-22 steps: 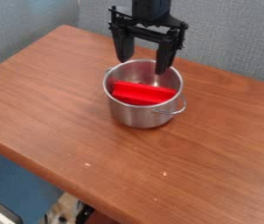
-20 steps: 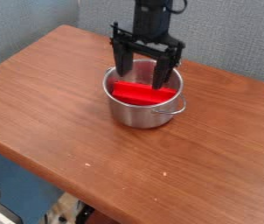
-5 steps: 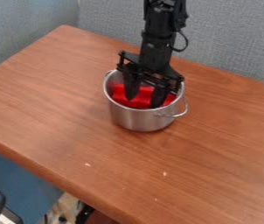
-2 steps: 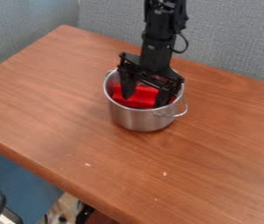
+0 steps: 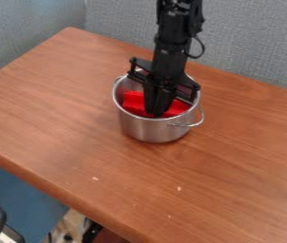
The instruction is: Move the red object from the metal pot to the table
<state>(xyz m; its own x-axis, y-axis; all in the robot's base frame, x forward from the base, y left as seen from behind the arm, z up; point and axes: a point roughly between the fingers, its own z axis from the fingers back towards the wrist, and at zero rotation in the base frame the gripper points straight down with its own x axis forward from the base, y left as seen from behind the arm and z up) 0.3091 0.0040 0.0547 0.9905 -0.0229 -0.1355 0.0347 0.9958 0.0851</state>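
Note:
The metal pot (image 5: 157,128) stands on the brown wooden table (image 5: 83,114), toward its far middle. Inside the pot lies the red object (image 5: 136,101), showing as red patches on both sides of the black fingers. My gripper (image 5: 158,101) points straight down into the pot, its two fingers drawn close together in front of the red object. The fingertips are hidden low in the pot behind its near wall.
A grey wall rises right behind the pot. The table's rounded edge runs along the left and front, with floor and clutter below it. Bare wood lies in front of the pot and to both sides of it.
The gripper came down into the pot from above it, and its spread fingers have since shut. The pot has stayed where it was.

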